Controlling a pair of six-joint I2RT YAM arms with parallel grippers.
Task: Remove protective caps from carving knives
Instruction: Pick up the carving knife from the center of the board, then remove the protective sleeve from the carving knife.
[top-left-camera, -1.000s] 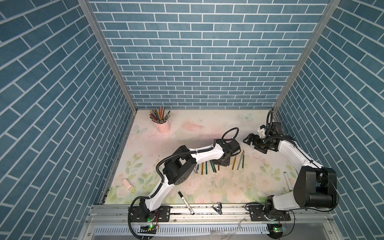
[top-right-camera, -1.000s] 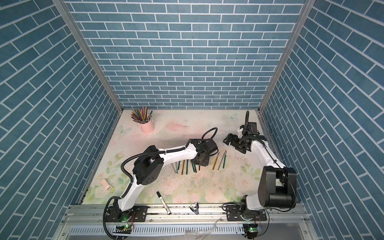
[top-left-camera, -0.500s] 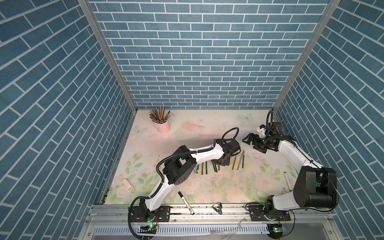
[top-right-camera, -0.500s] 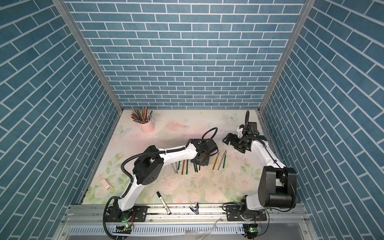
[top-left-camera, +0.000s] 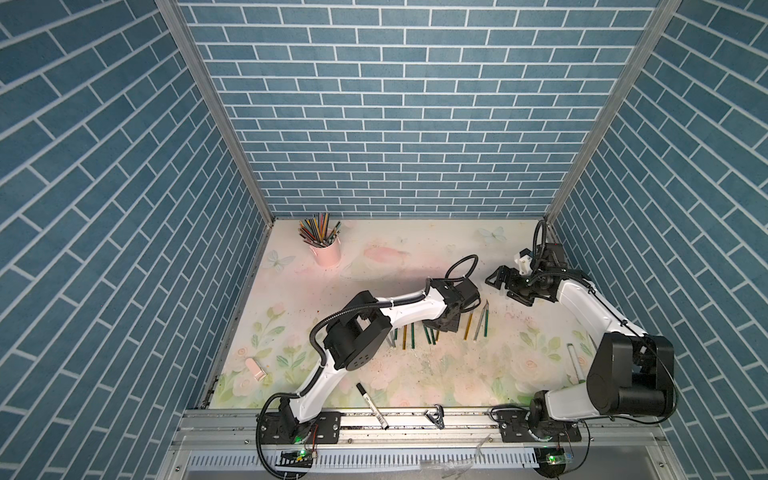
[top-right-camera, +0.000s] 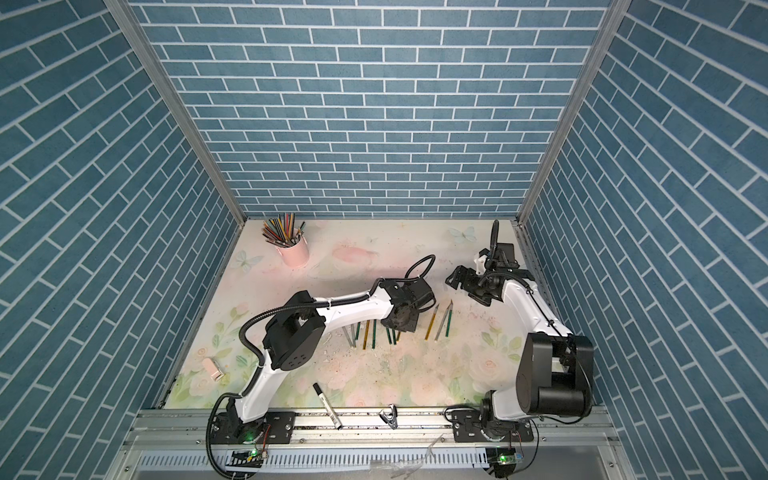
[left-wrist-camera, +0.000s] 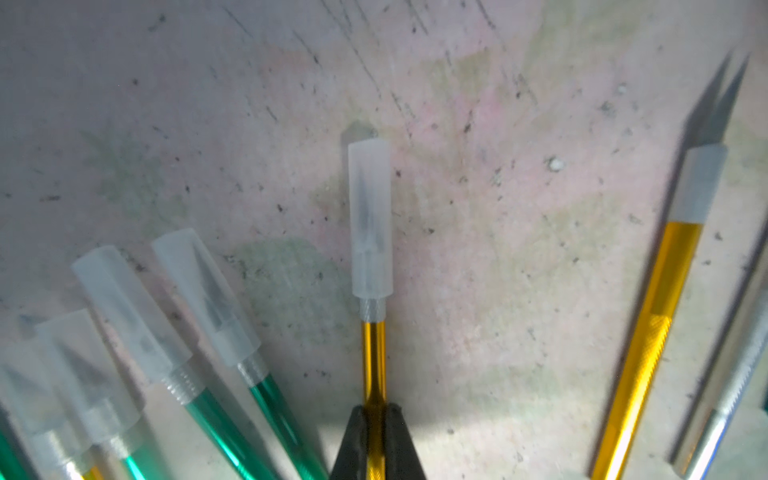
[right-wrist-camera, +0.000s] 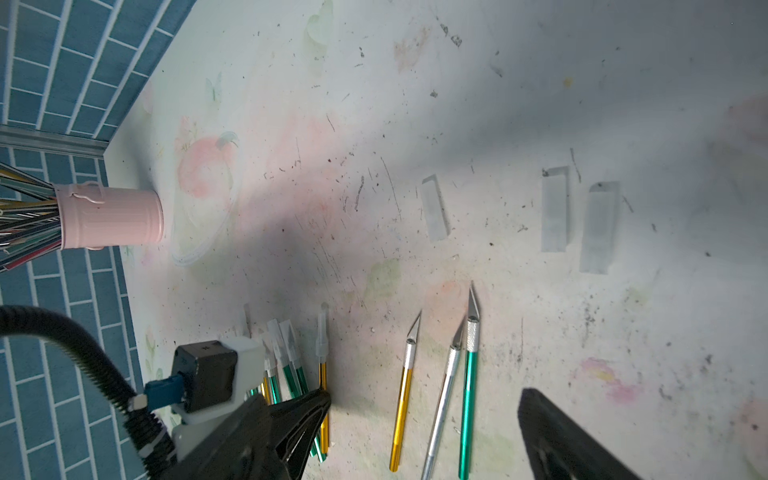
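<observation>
In the left wrist view my left gripper (left-wrist-camera: 375, 415) is shut on the handle of a gold carving knife (left-wrist-camera: 374, 357) lying on the mat. Its translucent protective cap (left-wrist-camera: 370, 220) still covers the blade. Several capped green knives (left-wrist-camera: 232, 399) fan out beside it. In both top views the left wrist (top-left-camera: 451, 303) covers this grip. My right gripper (right-wrist-camera: 424, 424) hangs open and empty above three bare-bladed knives: gold (right-wrist-camera: 405, 395), silver (right-wrist-camera: 444, 399) and green (right-wrist-camera: 468, 395). Three loose caps (right-wrist-camera: 555, 210) lie beyond them. In a top view the right gripper (top-left-camera: 496, 278) sits right of the left wrist.
A pink cup of coloured pencils (top-left-camera: 326, 251) stands at the back left. A marker pen (top-left-camera: 372, 405) and a metal clip (top-left-camera: 434, 415) lie at the front edge. A small pink object (top-left-camera: 254, 369) lies at the left. Blue brick walls enclose the mat.
My left gripper has closed on the gold knife's handle. The right gripper has shifted only slightly.
</observation>
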